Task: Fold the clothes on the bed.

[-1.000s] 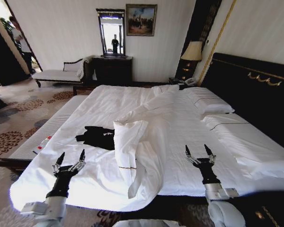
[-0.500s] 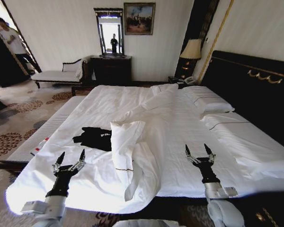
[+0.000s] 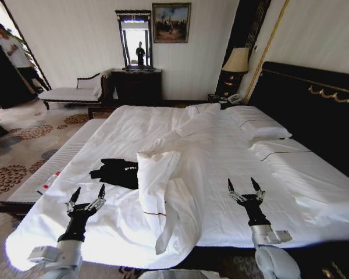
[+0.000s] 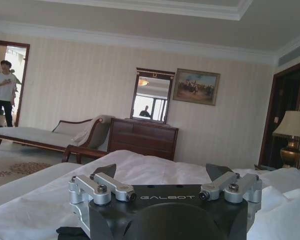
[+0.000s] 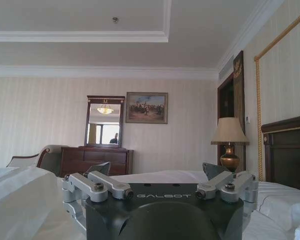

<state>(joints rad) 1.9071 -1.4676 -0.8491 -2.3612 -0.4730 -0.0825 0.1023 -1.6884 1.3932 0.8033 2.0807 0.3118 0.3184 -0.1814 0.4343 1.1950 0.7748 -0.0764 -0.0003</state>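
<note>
Head view: the bed (image 3: pixel 232 157) fills most of the scene, white linen, dark headboard on the right; the black T-shirt (image 3: pixel 116 172) lies crumpled on the sheet toward the bed's left side, near the foot end, just beside a folded-back ridge of white duvet (image 3: pixel 163 186) that runs up the middle. Left end effector (image 3: pixel 86 194) is raised over the near left corner of the bed, fingers spread apart and empty, short of the T-shirt and not touching it. Right end effector (image 3: pixel 244 185) is raised over the near right part of the bed, fingers likewise spread, holding nothing, well apart from the T-shirt. Left wrist view: left end effector (image 4: pixel 162 175) seen from behind, both fingers splayed wide with nothing between them; white bed linen (image 4: pixel 140 170) ahead, a sliver of black fabric (image 4: pixel 72 232) at the lower edge beside the end effector body. Right wrist view: right end effector (image 5: pixel 157 172) open wide and empty, white bedding (image 5: pixel 285 200) beyond it, the dark headboard (image 5: pixel 287 150) close by on one side
</note>
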